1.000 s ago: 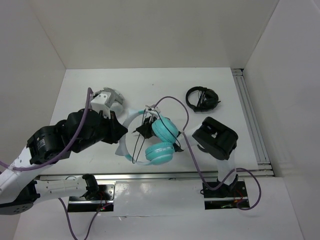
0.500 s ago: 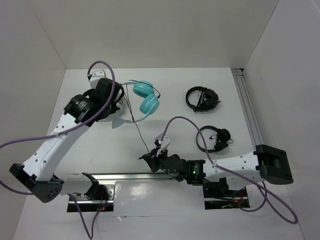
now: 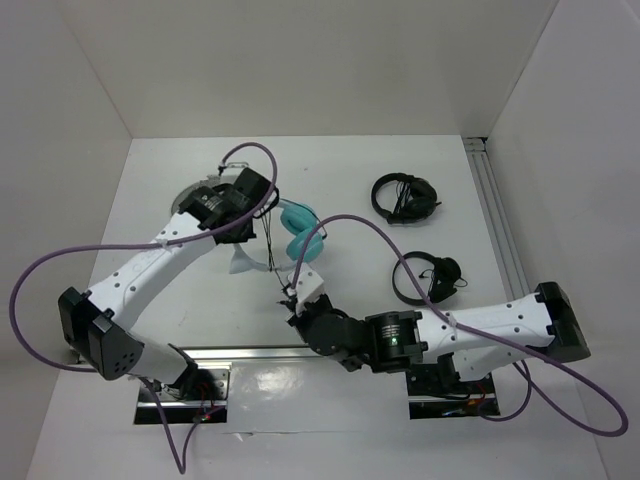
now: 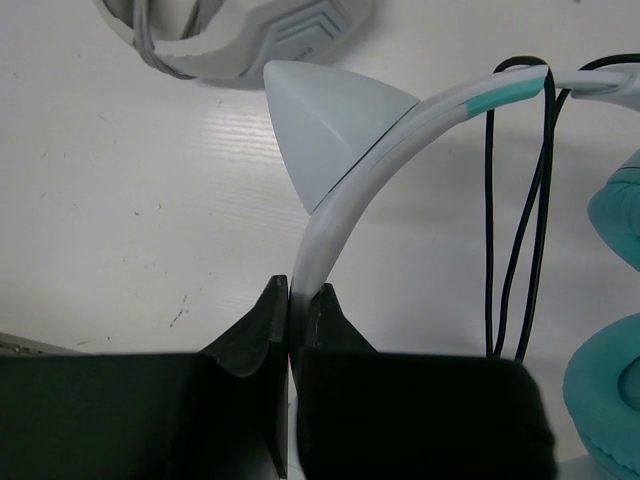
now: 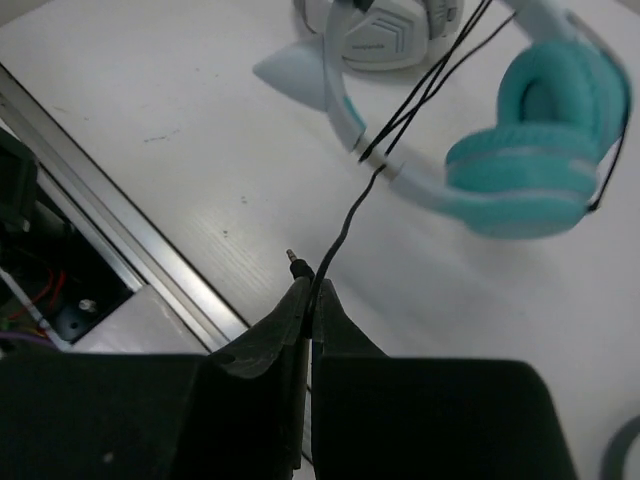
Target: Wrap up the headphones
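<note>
The headphones (image 3: 301, 231) have teal ear cups (image 5: 540, 130) and a pale headband with an ear-like point (image 4: 330, 125). They are held up over the middle of the table. My left gripper (image 3: 258, 232) is shut on the headband (image 4: 297, 292) just below the point. The thin black cable (image 4: 520, 210) loops over the headband and runs down to my right gripper (image 3: 293, 298). That gripper is shut on the cable (image 5: 312, 282) right behind its plug (image 5: 292, 258), near the table's front edge.
The grey-white folded headphones (image 3: 193, 196) lie at the far left, partly under my left arm, and show in the right wrist view (image 5: 390, 35). Black headphones (image 3: 405, 197) lie at the far right, another black pair (image 3: 430, 279) nearer. An aluminium rail (image 5: 120, 250) runs along the front edge.
The headphones have moved back and a little to the left, carried by my left gripper. My right gripper has risen and moved toward the front edge with the cable end, turning.
</note>
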`<action>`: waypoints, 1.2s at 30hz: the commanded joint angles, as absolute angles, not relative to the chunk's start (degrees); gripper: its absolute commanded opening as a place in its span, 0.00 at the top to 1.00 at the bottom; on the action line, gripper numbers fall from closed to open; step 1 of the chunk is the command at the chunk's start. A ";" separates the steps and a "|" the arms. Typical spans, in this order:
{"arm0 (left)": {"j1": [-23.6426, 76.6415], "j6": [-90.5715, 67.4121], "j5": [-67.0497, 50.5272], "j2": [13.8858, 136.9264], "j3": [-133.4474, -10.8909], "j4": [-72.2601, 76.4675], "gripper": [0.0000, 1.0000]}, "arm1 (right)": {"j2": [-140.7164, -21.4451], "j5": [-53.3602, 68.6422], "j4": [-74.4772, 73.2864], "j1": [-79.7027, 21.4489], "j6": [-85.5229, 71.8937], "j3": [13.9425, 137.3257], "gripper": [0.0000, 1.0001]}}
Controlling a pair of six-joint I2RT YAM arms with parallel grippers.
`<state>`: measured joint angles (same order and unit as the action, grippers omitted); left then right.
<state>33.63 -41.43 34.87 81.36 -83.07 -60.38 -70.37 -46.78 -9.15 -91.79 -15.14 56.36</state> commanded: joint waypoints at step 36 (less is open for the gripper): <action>58.01 -19.51 5.79 68.82 -64.94 -50.89 1.00 | -64.78 -62.15 -21.09 -84.29 8.96 50.62 0.90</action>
